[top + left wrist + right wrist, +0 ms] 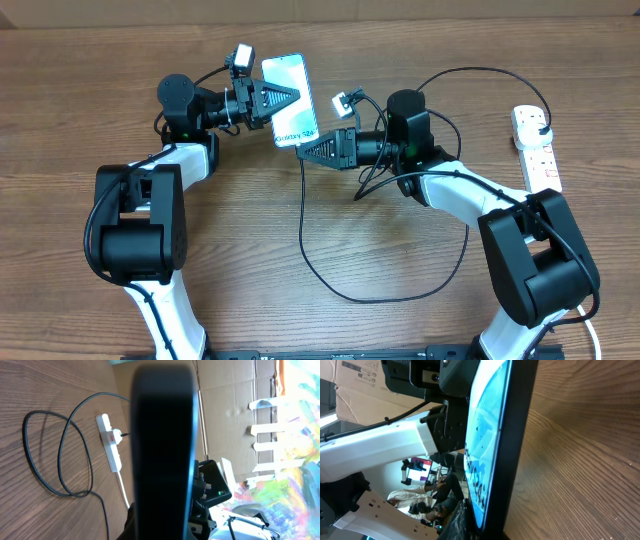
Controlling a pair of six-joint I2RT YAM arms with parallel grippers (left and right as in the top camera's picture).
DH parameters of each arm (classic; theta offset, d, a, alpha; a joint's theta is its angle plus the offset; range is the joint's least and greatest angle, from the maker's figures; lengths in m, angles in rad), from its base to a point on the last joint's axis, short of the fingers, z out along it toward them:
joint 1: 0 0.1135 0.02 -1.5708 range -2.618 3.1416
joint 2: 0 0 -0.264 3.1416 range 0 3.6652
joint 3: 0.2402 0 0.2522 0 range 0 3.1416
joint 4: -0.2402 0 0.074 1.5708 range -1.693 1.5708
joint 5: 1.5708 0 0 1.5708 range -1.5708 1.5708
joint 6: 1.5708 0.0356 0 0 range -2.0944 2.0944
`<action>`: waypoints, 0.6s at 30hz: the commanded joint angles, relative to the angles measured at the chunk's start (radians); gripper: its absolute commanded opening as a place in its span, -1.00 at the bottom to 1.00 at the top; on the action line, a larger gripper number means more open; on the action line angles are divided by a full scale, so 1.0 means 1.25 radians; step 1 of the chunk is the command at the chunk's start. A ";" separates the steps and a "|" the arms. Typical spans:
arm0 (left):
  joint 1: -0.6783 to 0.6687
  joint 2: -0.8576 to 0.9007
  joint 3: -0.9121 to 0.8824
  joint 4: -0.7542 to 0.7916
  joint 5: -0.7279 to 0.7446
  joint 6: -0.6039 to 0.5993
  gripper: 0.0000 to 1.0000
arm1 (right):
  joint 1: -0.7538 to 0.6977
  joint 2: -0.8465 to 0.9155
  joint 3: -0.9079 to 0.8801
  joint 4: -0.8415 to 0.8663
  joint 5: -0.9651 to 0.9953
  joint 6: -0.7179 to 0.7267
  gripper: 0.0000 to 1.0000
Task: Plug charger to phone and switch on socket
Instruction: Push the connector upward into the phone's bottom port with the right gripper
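The phone (297, 115), its cyan screen lit, is held up off the table, tilted. My left gripper (285, 97) is shut on its left side. My right gripper (305, 150) is at the phone's lower short edge, shut on the charger's connector tip, which is hidden. The black charger cable (301, 215) loops down over the table and back up to its plug (540, 122) in the white socket strip (540, 165) at the far right. The left wrist view shows the phone edge-on (162, 435), with the strip (116, 457) beyond. The right wrist view shows the screen (482, 445).
The strip's white cord runs down the right side toward the table's front. The cable's loop (59, 457) lies on the wood between the arms. Cardboard boxes stand behind the table. The left arm's white link (375, 445) is close in front of the right wrist camera.
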State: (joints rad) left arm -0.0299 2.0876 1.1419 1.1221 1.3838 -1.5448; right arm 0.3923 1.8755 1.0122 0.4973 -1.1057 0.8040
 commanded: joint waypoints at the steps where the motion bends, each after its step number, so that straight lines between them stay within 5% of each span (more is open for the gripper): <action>1: -0.048 -0.006 0.000 0.000 0.157 0.012 -0.91 | -0.032 -0.009 0.013 0.027 0.095 0.000 -0.92; 16: -0.042 -0.006 -0.001 0.000 0.129 0.035 -0.91 | -0.032 -0.009 0.013 0.025 0.008 -0.022 -0.90; 18: -0.042 -0.006 0.000 0.000 0.119 0.052 -0.91 | -0.032 -0.009 0.013 0.026 -0.009 -0.026 -0.36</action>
State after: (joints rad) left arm -0.0399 2.0876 1.1419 1.1210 1.3834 -1.5318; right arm 0.3790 1.8755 1.0088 0.5026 -1.1545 0.8024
